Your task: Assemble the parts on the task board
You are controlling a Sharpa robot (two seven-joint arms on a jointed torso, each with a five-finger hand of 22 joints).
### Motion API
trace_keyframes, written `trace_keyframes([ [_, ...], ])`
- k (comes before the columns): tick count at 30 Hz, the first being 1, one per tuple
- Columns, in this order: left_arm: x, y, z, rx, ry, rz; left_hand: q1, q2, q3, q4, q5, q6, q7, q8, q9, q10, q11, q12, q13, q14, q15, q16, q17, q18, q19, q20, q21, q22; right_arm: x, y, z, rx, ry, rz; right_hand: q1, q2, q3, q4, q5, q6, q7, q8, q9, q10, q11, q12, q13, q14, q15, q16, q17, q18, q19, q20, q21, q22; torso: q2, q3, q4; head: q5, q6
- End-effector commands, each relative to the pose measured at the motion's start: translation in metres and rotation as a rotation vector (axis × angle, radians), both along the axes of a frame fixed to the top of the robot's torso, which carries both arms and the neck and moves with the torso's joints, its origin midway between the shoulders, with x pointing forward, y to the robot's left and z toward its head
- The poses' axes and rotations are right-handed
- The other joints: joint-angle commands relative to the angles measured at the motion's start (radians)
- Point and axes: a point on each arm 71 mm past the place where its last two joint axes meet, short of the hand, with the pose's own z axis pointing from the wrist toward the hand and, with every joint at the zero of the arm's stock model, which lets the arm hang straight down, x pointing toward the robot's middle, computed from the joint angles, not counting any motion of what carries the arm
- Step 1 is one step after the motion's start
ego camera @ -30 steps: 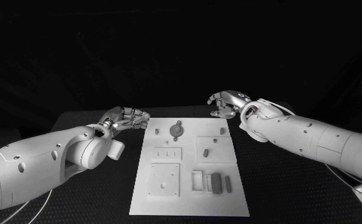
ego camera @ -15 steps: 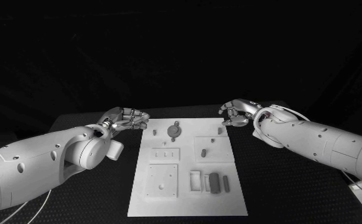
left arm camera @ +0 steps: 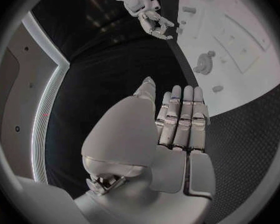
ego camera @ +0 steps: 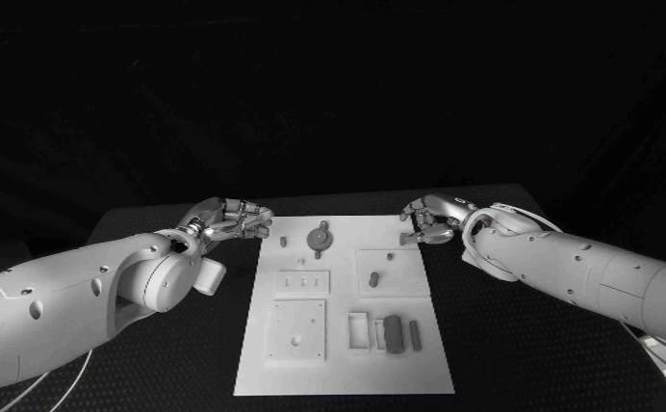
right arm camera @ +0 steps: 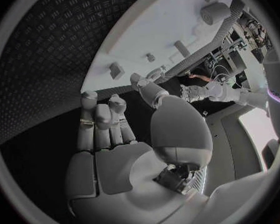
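The white task board (ego camera: 347, 373) lies in the middle of the black table. On it are a round knobbed part (ego camera: 322, 237), small pegs (ego camera: 285, 240), a short upright piece (ego camera: 374, 280) and dark bars (ego camera: 395, 333) beside open white boxes near the front. My right hand (ego camera: 430, 219) hovers at the board's far right corner, fingers bent downward over a small peg, with nothing in its palm (right arm camera: 115, 169). My left hand (ego camera: 229, 218) rests off the board's far left corner. Its fingers (left arm camera: 180, 119) lie side by side and hold nothing.
A square recessed plate (ego camera: 300, 330) and a slotted panel (ego camera: 307, 283) take up the board's left half. Black textured table (ego camera: 527, 354) surrounds the board on both sides. The left wrist view shows the right hand (left arm camera: 151, 17) past the board's far edge (left arm camera: 239, 40).
My right hand has come down and slightly nearer, from above the board's far edge to its far right corner. The left hand has stayed in place.
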Motion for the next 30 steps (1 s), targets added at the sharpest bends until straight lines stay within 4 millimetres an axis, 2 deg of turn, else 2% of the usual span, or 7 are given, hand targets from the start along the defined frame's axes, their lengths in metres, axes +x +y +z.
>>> trace_keyframes([
  [1, -0.001, -0.003, 0.001, -0.011, -0.009, -0.024, 0.008, -0.001, -0.001, 0.000, 0.001, 0.005, -0.001, 0.002, 0.000, 0.002, 0.002, -0.002, 0.002, 0.002, 0.001, 0.000, 0.001, 0.004, 0.002, 0.002, 0.004, 0.002, 0.001, 0.000, -0.004, 0.000, 0.018, -0.001, 0.000, -0.010, 0.000, 0.008, 0.000, 0.035, 0.040, -0.004, -0.002, -0.037, 0.029, 0.007, -0.001, -0.008, 0.000, -0.004, 0.001, 0.012, -0.006, 0.000, -0.007, 0.013, 0.000, -0.0021, 0.0002, -0.001, -0.003],
  [7, -0.001, -0.004, 0.000, -0.011, -0.008, -0.026, 0.008, 0.000, -0.001, 0.000, 0.001, 0.005, 0.000, 0.001, -0.001, 0.002, 0.002, -0.003, 0.002, 0.002, 0.002, -0.001, 0.002, 0.004, 0.002, 0.002, 0.004, 0.002, 0.000, 0.000, -0.019, -0.007, 0.030, -0.033, -0.004, -0.008, -0.003, 0.020, 0.001, 0.040, 0.039, 0.000, 0.000, -0.038, 0.028, 0.010, -0.002, -0.008, 0.000, -0.002, 0.003, 0.012, -0.006, 0.000, -0.006, 0.014, 0.000, -0.0016, 0.0002, 0.001, -0.008],
  [10, -0.001, -0.003, -0.001, -0.010, -0.006, -0.024, 0.008, 0.000, -0.001, 0.000, 0.001, 0.005, 0.000, 0.001, -0.001, 0.002, 0.002, -0.003, 0.002, 0.001, 0.002, -0.001, 0.002, 0.004, 0.002, 0.002, 0.004, 0.002, 0.000, -0.001, -0.022, -0.009, 0.025, -0.049, -0.016, 0.000, -0.003, 0.044, 0.001, 0.051, 0.035, 0.007, 0.002, -0.037, 0.025, 0.014, -0.004, -0.006, -0.003, 0.001, 0.003, 0.012, -0.002, 0.000, -0.005, 0.014, 0.000, -0.0011, 0.0015, 0.003, -0.014],
  [14, -0.001, -0.002, -0.001, -0.009, -0.005, -0.022, 0.007, 0.000, -0.001, 0.000, 0.001, 0.005, 0.000, 0.001, -0.001, 0.002, 0.002, -0.003, 0.002, 0.001, 0.002, -0.001, 0.002, 0.004, 0.002, 0.002, 0.004, 0.002, 0.000, -0.003, -0.025, -0.014, 0.026, -0.062, -0.014, 0.001, -0.003, 0.060, 0.001, 0.071, 0.027, 0.020, 0.008, -0.033, 0.016, 0.019, -0.007, -0.003, -0.010, 0.003, 0.004, 0.012, 0.001, -0.004, -0.003, 0.015, -0.001, -0.0026, 0.0012, 0.003, -0.017],
  [19, -0.001, -0.002, -0.001, -0.008, -0.004, -0.021, 0.007, 0.001, -0.001, 0.000, 0.001, 0.005, 0.000, 0.001, -0.001, 0.002, 0.003, -0.003, 0.002, 0.001, 0.002, -0.002, 0.002, 0.004, 0.001, 0.002, 0.004, 0.002, 0.000, -0.003, -0.026, -0.015, 0.021, -0.069, -0.010, 0.007, -0.005, 0.066, 0.000, 0.091, 0.019, 0.032, 0.013, -0.029, 0.009, 0.022, -0.010, 0.001, -0.017, 0.004, 0.004, 0.012, 0.003, -0.007, -0.001, 0.015, 0.000, -0.0020, -0.0008, 0.008, -0.019],
  [30, -0.001, 0.001, -0.001, -0.006, -0.002, -0.017, 0.006, 0.002, -0.002, 0.001, 0.001, 0.005, 0.000, 0.001, -0.001, 0.002, 0.003, -0.004, 0.002, 0.001, 0.002, -0.002, 0.003, 0.004, 0.001, 0.002, 0.003, 0.003, 0.001, -0.001, -0.027, -0.015, 0.023, -0.063, -0.008, 0.031, -0.010, 0.069, 0.001, 0.121, 0.006, 0.049, 0.021, -0.020, -0.003, 0.026, -0.016, 0.009, -0.029, 0.007, 0.004, 0.012, 0.009, -0.012, 0.003, 0.016, -0.001, -0.0026, -0.0008, 0.005, -0.021],
])
